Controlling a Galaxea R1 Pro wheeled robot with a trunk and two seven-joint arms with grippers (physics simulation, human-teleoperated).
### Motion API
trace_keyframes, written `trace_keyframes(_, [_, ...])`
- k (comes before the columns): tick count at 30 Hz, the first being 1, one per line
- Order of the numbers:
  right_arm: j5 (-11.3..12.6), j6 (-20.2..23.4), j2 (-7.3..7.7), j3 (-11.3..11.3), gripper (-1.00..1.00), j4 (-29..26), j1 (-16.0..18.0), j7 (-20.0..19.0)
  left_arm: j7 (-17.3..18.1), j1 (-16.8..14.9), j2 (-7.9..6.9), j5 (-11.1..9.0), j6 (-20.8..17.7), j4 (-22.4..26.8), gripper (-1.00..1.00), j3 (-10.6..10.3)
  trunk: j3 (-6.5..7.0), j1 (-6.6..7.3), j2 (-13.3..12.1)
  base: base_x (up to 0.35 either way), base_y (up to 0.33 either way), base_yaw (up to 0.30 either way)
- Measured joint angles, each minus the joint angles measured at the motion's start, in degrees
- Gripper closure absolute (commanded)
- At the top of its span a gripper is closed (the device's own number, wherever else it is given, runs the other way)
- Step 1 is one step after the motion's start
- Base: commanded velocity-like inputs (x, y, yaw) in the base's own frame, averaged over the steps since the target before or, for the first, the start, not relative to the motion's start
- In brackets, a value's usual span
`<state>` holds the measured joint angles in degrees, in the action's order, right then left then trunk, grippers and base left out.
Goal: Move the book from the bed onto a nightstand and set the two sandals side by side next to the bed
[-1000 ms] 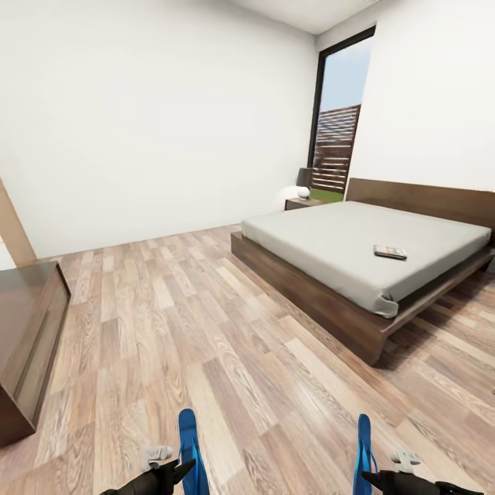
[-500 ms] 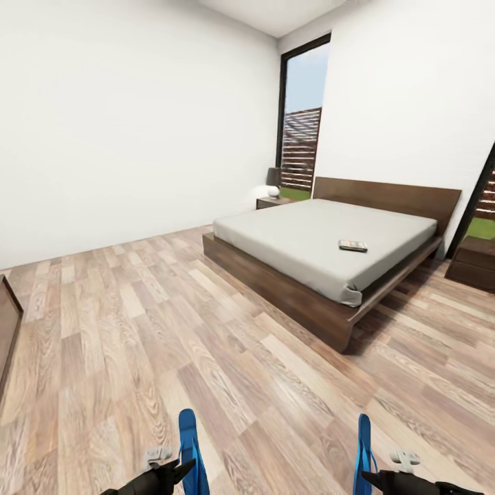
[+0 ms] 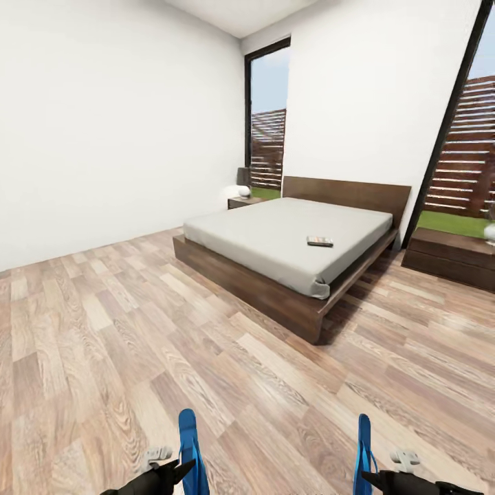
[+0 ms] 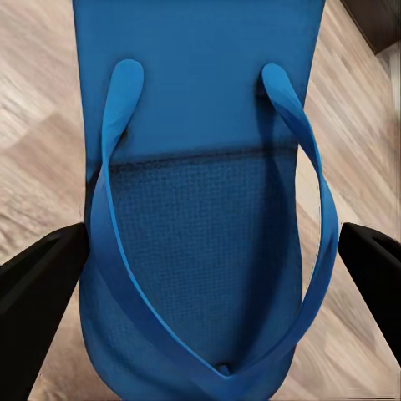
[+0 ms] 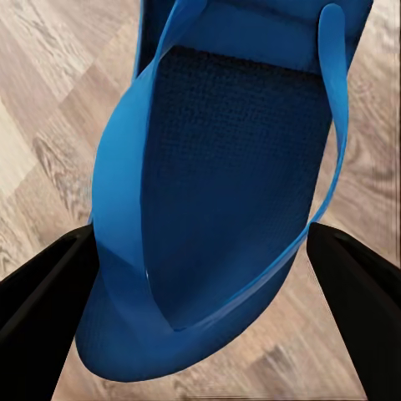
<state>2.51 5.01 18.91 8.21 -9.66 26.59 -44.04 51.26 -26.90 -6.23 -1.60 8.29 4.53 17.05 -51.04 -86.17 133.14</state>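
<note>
In the head view the bed [image 3: 275, 230], with its pale mattress and dark frame, stands ahead at mid-room. The small book [image 3: 320, 241] lies on the mattress near its right edge. One nightstand [image 3: 243, 202] sits at the bed's far left corner and another nightstand [image 3: 450, 253] at its right. My left gripper [image 3: 168, 474] is shut on a blue sandal [image 3: 188, 447], whose sole fills the space between the fingers [image 4: 38, 292]. My right gripper [image 3: 381, 478] is shut on the other sandal [image 3: 363, 447], seen close as the sandal [image 5: 225, 184].
Wood-plank floor [image 3: 137, 330] stretches between me and the bed. A tall window [image 3: 267, 117] stands behind the left nightstand and another window [image 3: 467, 158] at the far right. A lamp [image 3: 243, 180] rests on the left nightstand.
The camera has turned right: the bed slid left in view, the long low cabinet left the picture, and the right nightstand and second window appeared. Both sandals stay held.
</note>
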Motion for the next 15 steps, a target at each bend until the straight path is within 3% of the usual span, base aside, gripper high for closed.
trace_keyframes(15, [0.0, 0.0, 0.01, 0.0, 1.0, 0.0, 0.0, -0.1, 0.0, 0.0, -0.01, 0.0, 0.0, 0.0, 1.0, 0.0, 0.0, 0.0, 0.0, 0.0, 0.0, -0.284])
